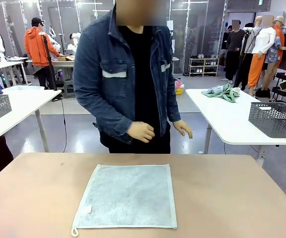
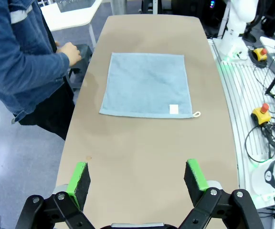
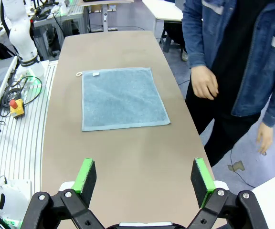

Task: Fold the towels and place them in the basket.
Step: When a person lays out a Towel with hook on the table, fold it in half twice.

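Light blue, nubby square cloth towel [image 1: 125,196] lies flat on smooth tan table [image 1: 29,198]. Above, left gripper [image 2: 137,172] and right gripper [image 3: 143,172] hang spread wide, empty, touching nothing.

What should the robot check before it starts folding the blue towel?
1. The light blue towel lies flat and unfolded on the table: ok.
2. The towel's corner loop is at a near corner, free to see: ok.
3. The left gripper is open, holds nothing and is apart from the towel: ok.
4. The right gripper is open, holds nothing and is apart from the towel: ok.
5. The person's hands are off the towel, at the far edge: ok.
6. A basket is close enough to reach: cannot tell; a grey basket sits on another table.
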Motion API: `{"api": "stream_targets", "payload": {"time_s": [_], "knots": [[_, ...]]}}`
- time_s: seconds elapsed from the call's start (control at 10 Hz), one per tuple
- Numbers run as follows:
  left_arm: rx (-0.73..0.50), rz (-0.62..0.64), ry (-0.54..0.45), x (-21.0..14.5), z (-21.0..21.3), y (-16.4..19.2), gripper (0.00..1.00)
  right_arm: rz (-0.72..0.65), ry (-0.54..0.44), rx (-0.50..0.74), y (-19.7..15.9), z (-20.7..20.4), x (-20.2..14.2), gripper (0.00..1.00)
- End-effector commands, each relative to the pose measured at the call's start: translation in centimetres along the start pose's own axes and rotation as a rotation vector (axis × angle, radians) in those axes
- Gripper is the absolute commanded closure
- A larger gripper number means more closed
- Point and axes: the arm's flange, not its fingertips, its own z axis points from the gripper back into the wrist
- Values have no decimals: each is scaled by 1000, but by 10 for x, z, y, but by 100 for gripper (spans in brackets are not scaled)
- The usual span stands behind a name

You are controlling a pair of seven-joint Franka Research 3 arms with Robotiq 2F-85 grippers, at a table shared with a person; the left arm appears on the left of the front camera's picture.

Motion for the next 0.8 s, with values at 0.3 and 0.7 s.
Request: {"api": "stream_targets", "payload": {"time_s": [0.3,0.7], "knots": [[-68,-34,488,148,-98,-25,0,-12,413,27,23,-90,117,0],[-92,16,842,184,-213,-70,0,-104,763,-94,71,-224,174,0]]}}
